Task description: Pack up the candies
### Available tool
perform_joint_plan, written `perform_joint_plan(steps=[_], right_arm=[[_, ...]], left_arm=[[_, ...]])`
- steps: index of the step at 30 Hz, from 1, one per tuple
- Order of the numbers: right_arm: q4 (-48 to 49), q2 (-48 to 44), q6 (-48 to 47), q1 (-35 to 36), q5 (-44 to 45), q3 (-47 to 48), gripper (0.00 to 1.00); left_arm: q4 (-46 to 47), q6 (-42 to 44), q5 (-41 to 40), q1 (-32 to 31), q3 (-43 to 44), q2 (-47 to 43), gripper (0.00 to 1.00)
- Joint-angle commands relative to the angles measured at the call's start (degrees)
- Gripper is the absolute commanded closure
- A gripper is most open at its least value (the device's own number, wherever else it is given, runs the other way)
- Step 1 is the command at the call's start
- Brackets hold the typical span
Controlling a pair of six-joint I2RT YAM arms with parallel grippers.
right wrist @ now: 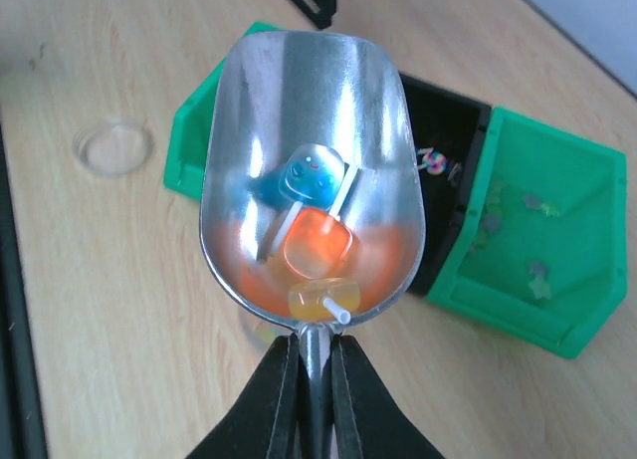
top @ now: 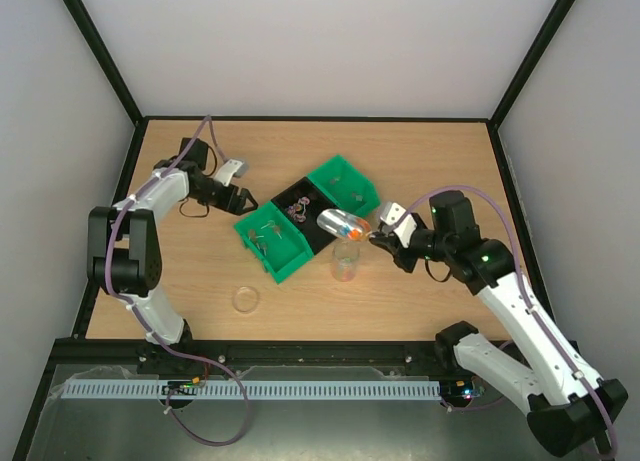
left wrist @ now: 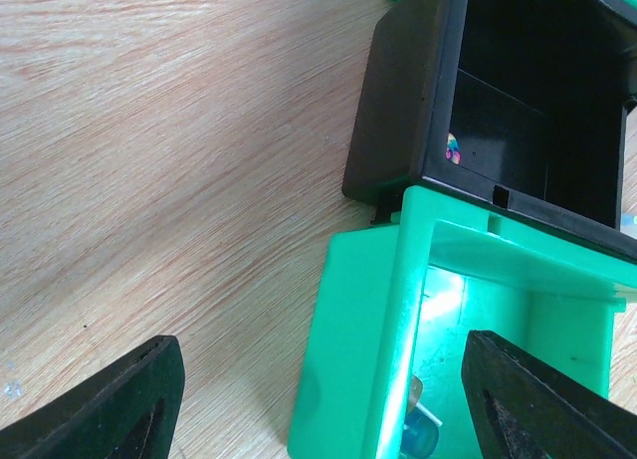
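My right gripper (top: 378, 237) (right wrist: 315, 364) is shut on the handle of a metal scoop (top: 340, 222) (right wrist: 311, 101). The scoop holds a blue (right wrist: 309, 175), an orange (right wrist: 317, 242) and a yellow candy (right wrist: 320, 300), each on a white stick. It hangs just above a clear cup (top: 345, 263). Tiny pink and purple candies (top: 296, 209) (right wrist: 435, 162) lie in the black bin (top: 292, 192) (left wrist: 518, 101). My left gripper (top: 243, 197) (left wrist: 323, 379) is open at the end of the near green bin (top: 285, 264) (left wrist: 358, 310), one finger on each side of its end wall.
A second green bin (top: 362, 190) (right wrist: 537, 310) adjoins the black one at the far right, with a few small pieces inside. A clear round lid (top: 246, 299) (right wrist: 115, 146) lies on the wooden table near the front. A blue candy (left wrist: 423, 434) shows inside the near green bin.
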Motion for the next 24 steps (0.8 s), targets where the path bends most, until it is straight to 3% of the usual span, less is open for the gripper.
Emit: perform_joint_plan(steps=[1,13,24], right_arm=[[-15.81,-3.04,-7.4,-0.47,0.28,3.18,0.99],[-28.3,-6.53,-9.97,-0.46,6.29,6.52,0.99],[-31.58,1.33,-9.6,-0.47,9.81,9.8,0.99]], left_arm=[[-1.57,-0.15,-0.34,-0.7,2.0,1.25,0.21],[-2.01,-0.37,-0.4,-1.72,4.76,3.37,0.21],[-1.83,-0.49,0.07,-1.89,5.45,4.46,0.21]])
